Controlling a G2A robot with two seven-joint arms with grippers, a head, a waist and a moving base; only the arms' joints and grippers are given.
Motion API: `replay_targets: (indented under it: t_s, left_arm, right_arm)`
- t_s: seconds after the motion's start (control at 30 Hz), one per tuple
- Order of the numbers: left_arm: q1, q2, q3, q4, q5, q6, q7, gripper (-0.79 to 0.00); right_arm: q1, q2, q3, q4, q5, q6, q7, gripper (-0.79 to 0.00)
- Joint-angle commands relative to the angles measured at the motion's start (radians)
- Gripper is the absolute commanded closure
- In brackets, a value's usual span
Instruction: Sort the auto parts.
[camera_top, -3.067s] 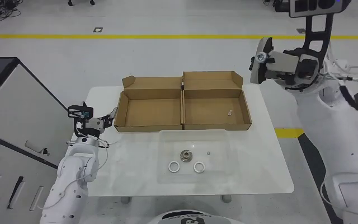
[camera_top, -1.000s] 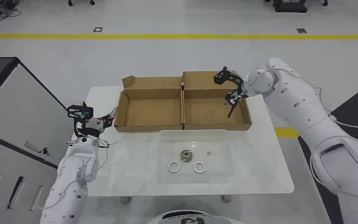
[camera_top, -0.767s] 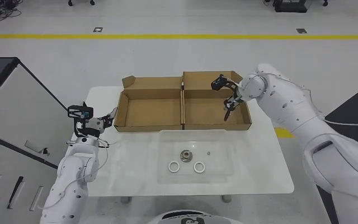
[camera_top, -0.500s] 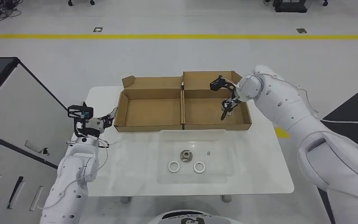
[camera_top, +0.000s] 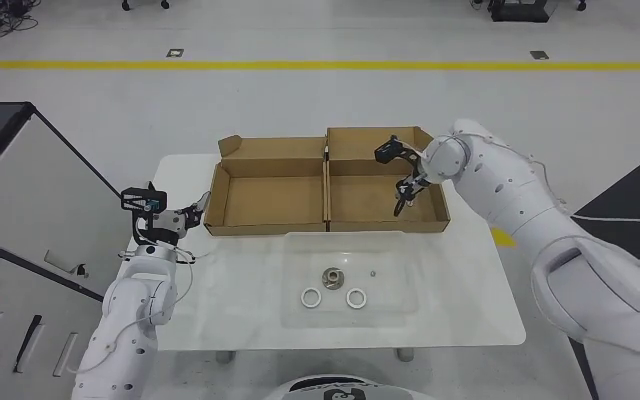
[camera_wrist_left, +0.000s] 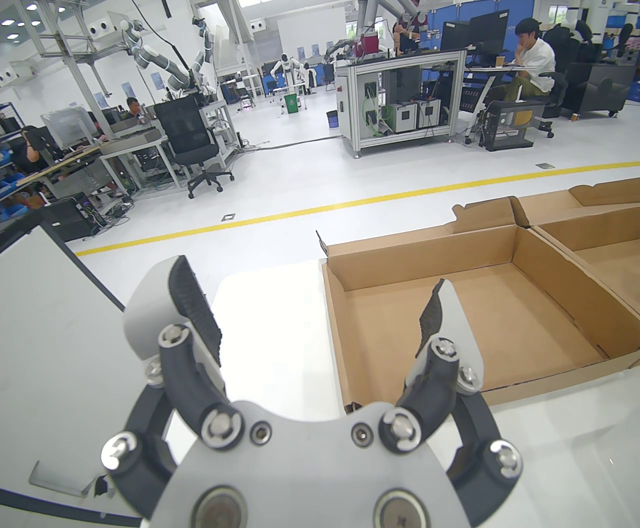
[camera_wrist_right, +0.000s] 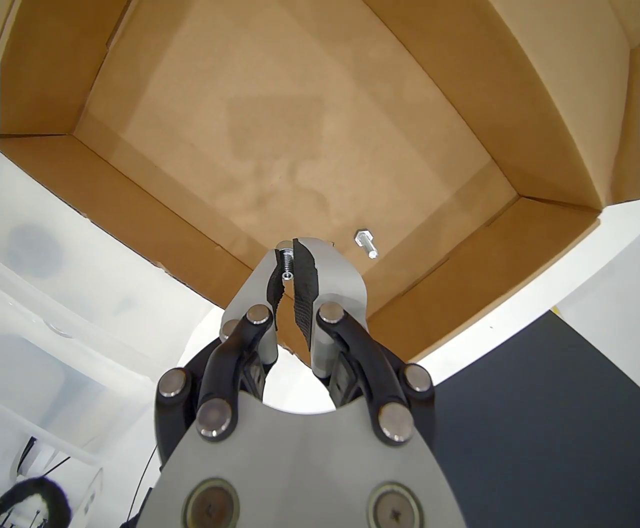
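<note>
With the right gripper (camera_wrist_right: 289, 272) clamped on a small bolt (camera_wrist_right: 285, 261) low over the right box (camera_wrist_right: 280, 125) — just beside the loose bolt (camera_wrist_right: 365, 243) lying inside — open gently so it drops without bouncing out

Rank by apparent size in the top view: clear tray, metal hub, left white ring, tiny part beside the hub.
1. clear tray, largest
2. metal hub and left white ring: look alike, unranked
3. tiny part, smallest
</note>
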Motion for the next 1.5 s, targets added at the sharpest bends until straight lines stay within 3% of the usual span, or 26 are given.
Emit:
replay_targets:
  t_s: [0.0, 0.27, 0.8, 0.87, 1.0, 1.1, 1.47]
  left_arm:
    - [0.000, 0.000, 0.000, 0.000, 0.000, 0.000, 0.000, -0.785]
    - [0.000, 0.000, 0.000, 0.000, 0.000, 0.000, 0.000, -0.785]
    - [0.000, 0.000, 0.000, 0.000, 0.000, 0.000, 0.000, -0.785]
    - [0.000, 0.000, 0.000, 0.000, 0.000, 0.000, 0.000, -0.785]
    - [0.000, 0.000, 0.000, 0.000, 0.000, 0.000, 0.000, -0.785]
    - [0.000, 0.000, 0.000, 0.000, 0.000, 0.000, 0.000, -0.785]
    - [0.000, 0.000, 0.000, 0.000, 0.000, 0.000, 0.000, -0.785]
  right_arm:
    - [0.001, -0.007, -0.007, 0.003, -0.018, 0.040, 0.003, 0.000]
    - [0.016, -0.069, -0.058, 0.116, -0.046, 0.074, -0.021, 0.000]
    - [0.045, -0.200, -0.120, 0.363, -0.043, 0.028, -0.057, 0.000]
    - [0.050, -0.212, -0.122, 0.386, -0.043, 0.018, -0.060, -0.108]
    - [0.058, -0.233, -0.125, 0.426, -0.046, -0.001, -0.068, -0.219]
    - [0.064, -0.245, -0.124, 0.452, -0.048, -0.016, -0.075, -0.262]
    - [0.097, -0.257, -0.093, 0.501, -0.029, -0.132, -0.133, -0.289]
